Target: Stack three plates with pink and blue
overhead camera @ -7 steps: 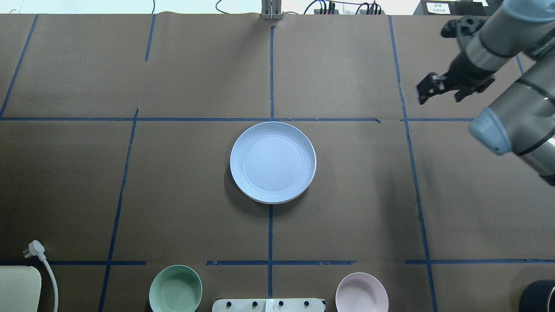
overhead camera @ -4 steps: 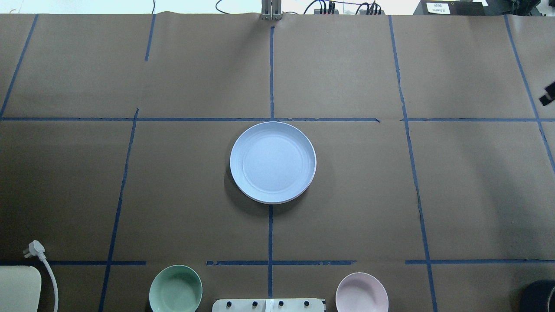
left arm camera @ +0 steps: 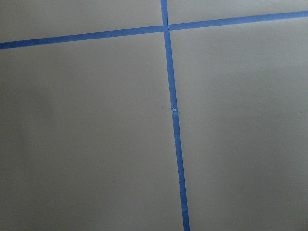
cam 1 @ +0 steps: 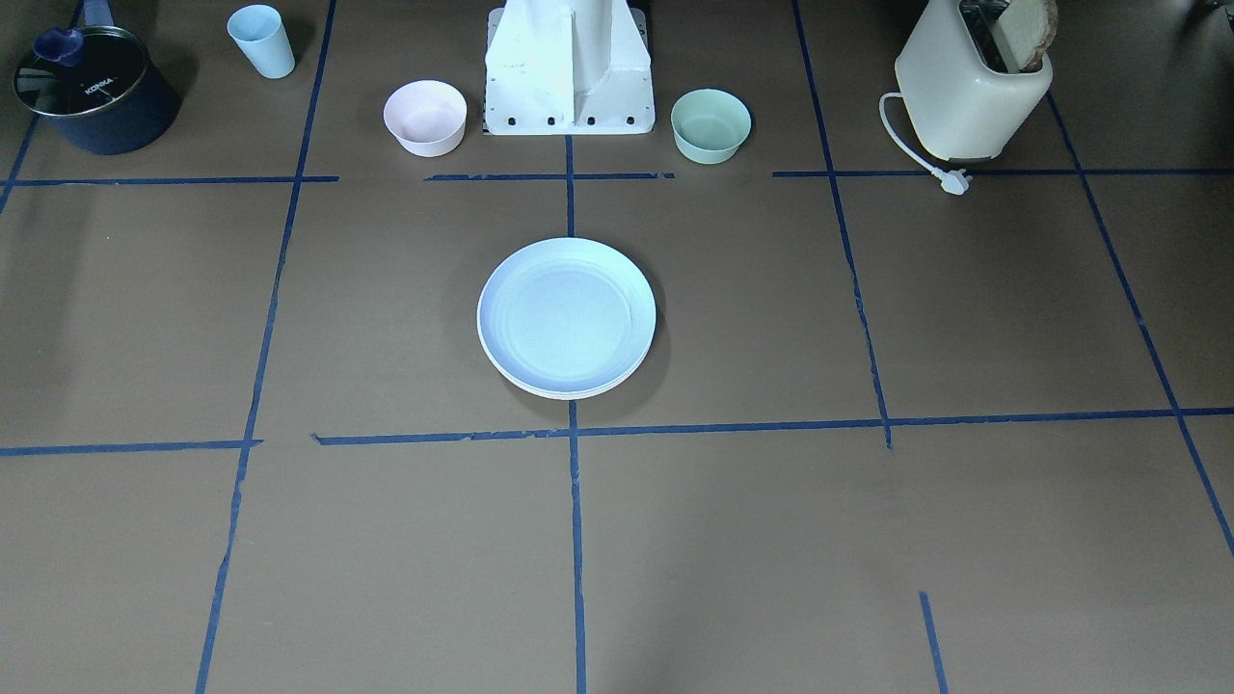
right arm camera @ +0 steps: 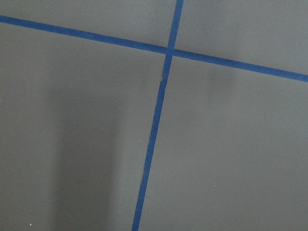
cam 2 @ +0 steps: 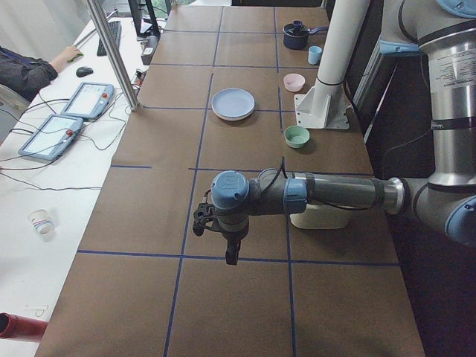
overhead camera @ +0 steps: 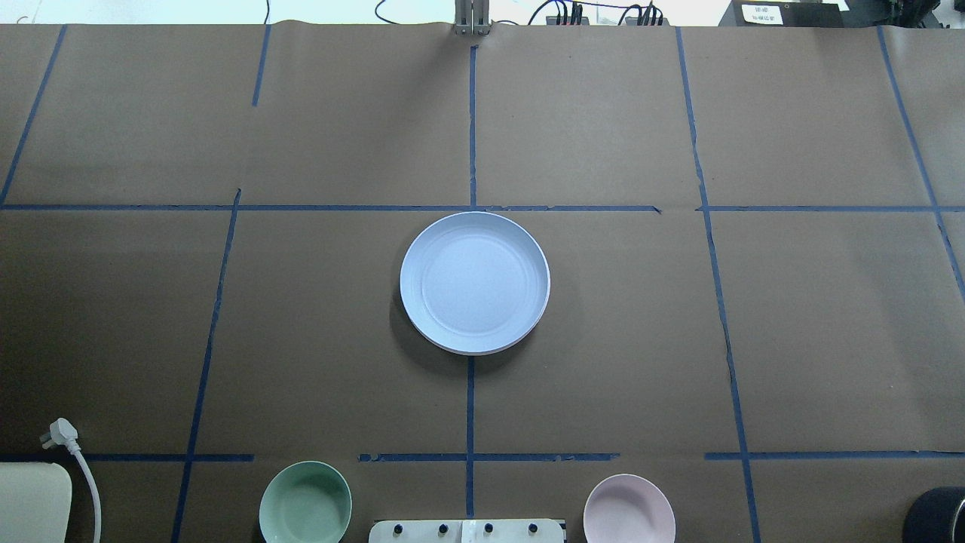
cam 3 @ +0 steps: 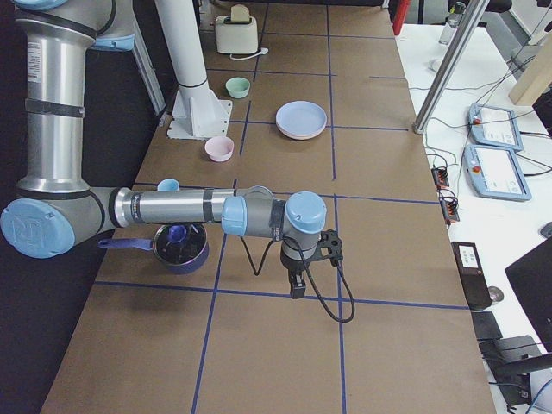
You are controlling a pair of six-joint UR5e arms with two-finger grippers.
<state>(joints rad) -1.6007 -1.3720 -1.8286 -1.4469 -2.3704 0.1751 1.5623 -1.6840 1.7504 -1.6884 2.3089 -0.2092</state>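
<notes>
The light blue plate sits on top of a stack at the table's centre, also seen in the front view. A pale rim of a plate beneath shows at the edge. The cream and pink plates are otherwise hidden under it. My left gripper hangs over bare table far from the stack, seen only in the exterior left view. My right gripper hangs over bare table at the other end, seen only in the exterior right view. I cannot tell whether either is open or shut. Both wrist views show only brown paper and blue tape.
A pink bowl and a mint bowl stand beside the robot base. A light blue cup and a dark pot stand on my right side. A toaster stands on my left side.
My right arm has drawn back to the right and left the overhead view. The plate stack has not moved.
</notes>
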